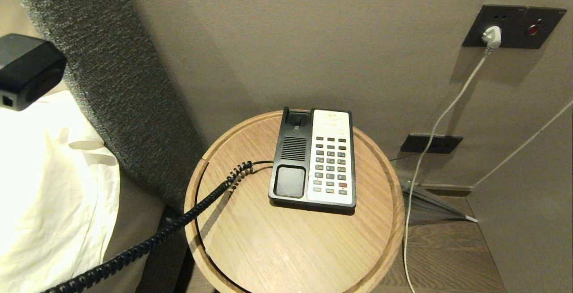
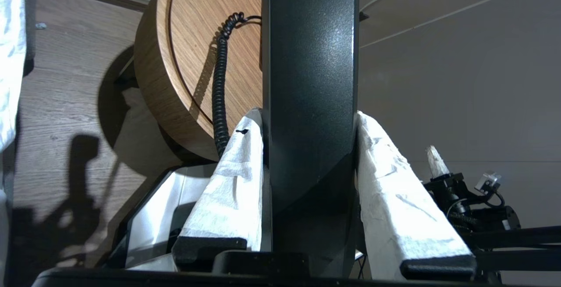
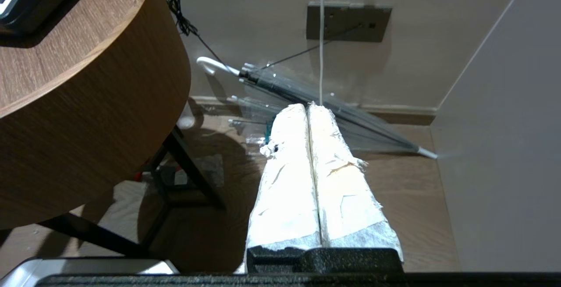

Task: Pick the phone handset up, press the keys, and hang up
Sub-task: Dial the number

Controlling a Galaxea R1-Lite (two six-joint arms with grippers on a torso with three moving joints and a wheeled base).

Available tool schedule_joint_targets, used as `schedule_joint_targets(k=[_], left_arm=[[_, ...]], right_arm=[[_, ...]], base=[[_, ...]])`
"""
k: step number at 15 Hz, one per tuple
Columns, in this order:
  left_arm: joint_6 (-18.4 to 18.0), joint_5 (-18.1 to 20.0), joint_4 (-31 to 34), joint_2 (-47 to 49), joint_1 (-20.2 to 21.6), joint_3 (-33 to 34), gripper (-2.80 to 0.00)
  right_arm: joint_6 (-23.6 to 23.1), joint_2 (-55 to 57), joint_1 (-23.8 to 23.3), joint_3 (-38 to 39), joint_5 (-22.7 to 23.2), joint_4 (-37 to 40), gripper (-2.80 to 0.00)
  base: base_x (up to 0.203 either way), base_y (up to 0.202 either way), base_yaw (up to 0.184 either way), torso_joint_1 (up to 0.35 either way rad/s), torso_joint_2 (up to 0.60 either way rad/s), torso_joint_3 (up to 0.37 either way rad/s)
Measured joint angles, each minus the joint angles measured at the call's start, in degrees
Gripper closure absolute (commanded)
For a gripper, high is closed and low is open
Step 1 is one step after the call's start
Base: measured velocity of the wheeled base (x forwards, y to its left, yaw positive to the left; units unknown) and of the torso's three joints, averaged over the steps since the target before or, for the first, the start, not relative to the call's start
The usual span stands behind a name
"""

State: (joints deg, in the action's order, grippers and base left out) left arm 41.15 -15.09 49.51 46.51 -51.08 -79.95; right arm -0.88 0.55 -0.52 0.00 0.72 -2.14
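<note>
a round wooden bedside table [image 1: 286,248] stands against a beige wall beside a bed, with the phone base [image 1: 313,159] at the centre of the head frame, its cradle bare and its keypad [image 1: 330,164] on the right half. the phone handset [image 2: 310,81], a long glossy black bar, is clamped between the white-wrapped fingers [image 2: 236,177] of the left gripper [image 2: 310,147], its long axis running straight out past the fingertips; one blocky end [image 1: 27,71] shows at the upper left of the head frame, with the coiled cord [image 1: 179,226] trailing from the lower left corner up to the base. the keys lie nearer the right gripper [image 3: 309,116], whose fingers are pressed together low beside the table, so i judge that arm suits the pressing
</note>
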Motion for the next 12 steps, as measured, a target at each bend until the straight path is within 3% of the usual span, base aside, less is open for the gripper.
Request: schedule_joint_targets(k=[3, 8, 10, 12], left_arm=[[0.02, -0.03, -0.04, -1.00, 0.34, 0.76, 0.00], [0.08, -0.80, 0.63, -2.29, 0.53, 0.26, 0.00], [-0.22, -0.80, 1.56, -2.54, 0.58, -0.16, 0.00], [-0.49, -0.87, 1.93, -2.68, 0.63, -0.33, 0.00]], right_arm=[[0.85, 0.00, 0.00, -4.89, 0.65, 2.72, 0.00], [5.47, 0.40, 0.00, -36.56, 6.48, 27.36, 0.00], [8.02, 3.78, 0.00, -46.76, 8.20, 31.80, 0.00], [10.85, 11.48, -0.06, -54.56, 11.61, 31.53, 0.00]], base=[[0.000, 0.000, 0.000, 0.000, 0.00, 0.000], [0.000, 0.000, 0.000, 0.000, 0.00, 0.000], [0.000, 0.000, 0.000, 0.000, 0.00, 0.000], [0.000, 0.000, 0.000, 0.000, 0.00, 0.000]])
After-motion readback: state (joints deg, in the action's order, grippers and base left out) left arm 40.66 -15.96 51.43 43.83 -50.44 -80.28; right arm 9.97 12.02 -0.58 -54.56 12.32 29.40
